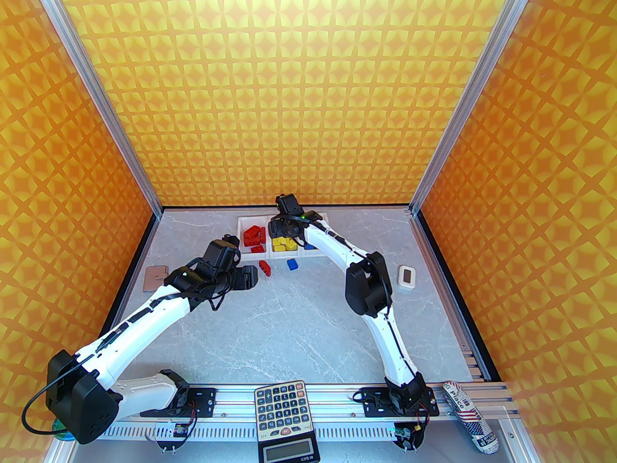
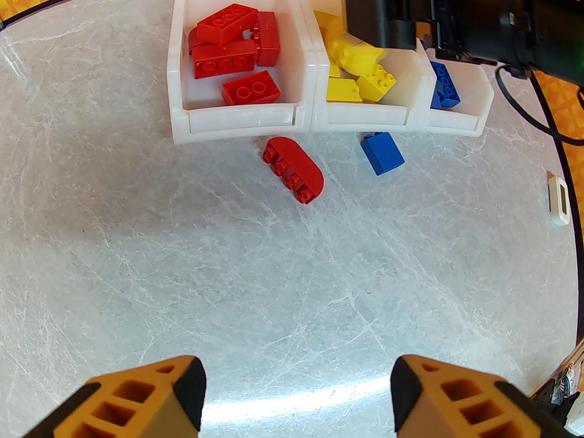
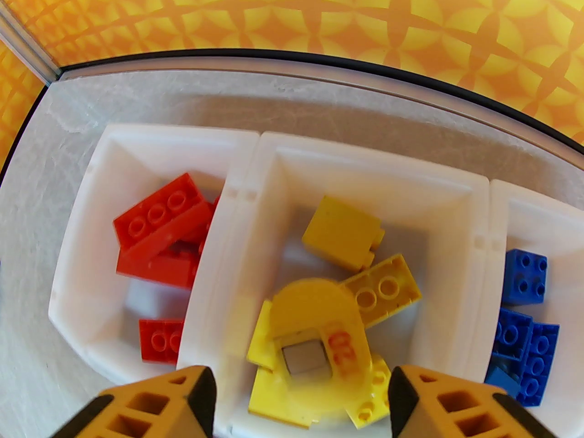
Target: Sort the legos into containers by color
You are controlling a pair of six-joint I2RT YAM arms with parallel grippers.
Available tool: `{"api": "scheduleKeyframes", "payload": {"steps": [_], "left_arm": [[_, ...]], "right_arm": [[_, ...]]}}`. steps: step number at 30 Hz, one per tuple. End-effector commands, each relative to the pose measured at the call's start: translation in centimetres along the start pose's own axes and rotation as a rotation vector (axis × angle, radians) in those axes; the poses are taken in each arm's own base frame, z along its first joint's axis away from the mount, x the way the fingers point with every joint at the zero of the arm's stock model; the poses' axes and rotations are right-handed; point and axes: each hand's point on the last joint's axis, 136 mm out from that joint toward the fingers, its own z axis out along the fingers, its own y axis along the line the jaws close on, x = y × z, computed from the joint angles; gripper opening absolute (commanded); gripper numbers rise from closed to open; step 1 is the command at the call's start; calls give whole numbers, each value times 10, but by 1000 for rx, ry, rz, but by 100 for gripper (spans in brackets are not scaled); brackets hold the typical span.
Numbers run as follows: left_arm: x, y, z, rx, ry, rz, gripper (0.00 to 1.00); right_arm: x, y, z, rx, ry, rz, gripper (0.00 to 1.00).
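Yellow legos (image 3: 340, 235) under the far-reaching right gripper (image 3: 301, 388), jaws apart; left gripper (image 2: 296, 383) high over table (image 2: 255, 272), jaws apart.

- In the top view the right arm (image 1: 337, 246) covers most of the right-hand bin (image 1: 311, 253). The blue legos (image 1: 308, 247) in it are too small to count.
- From the left wrist, that arm's black end hides the far half of the middle bin (image 2: 365, 117). The yellow lego (image 2: 353, 53) just under it is smeared, so its shape is unclear.
- The white device (image 2: 559, 199) is small and skewed at the right border, and its screen gives no detail.
- The left fingers (image 2: 150, 399) and the right fingers (image 3: 155, 404) run off the bottom edges.
- In the right wrist view the right-hand bin is cut by the right edge. The red print on the rounded yellow lego (image 3: 315, 326) is blurred.
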Motion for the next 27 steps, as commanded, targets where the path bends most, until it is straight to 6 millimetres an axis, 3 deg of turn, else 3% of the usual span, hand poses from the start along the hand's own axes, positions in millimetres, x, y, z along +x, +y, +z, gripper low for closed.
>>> {"api": "scheduleKeyframes", "payload": {"steps": [1,6,12,20,27], "left_arm": [[0,1,4,-6,-15,-17,74],[1,-1,16,-12,0,-32,75],[3,-5,35,-19,21,-50,75],[2,-4,66,-57,-10,-145,75],[1,-17,97,-93,7,-147,75]], "right_arm": [[-19,6,-31,-28,-49,-17,69],[-12,-2,-67,-20,-81,-23,69],[21,-14,-106,-15,-81,-26,69],[92,-43,-159,29,-68,-74,69],[132,-59,-191,45,-74,-124,69]]}}
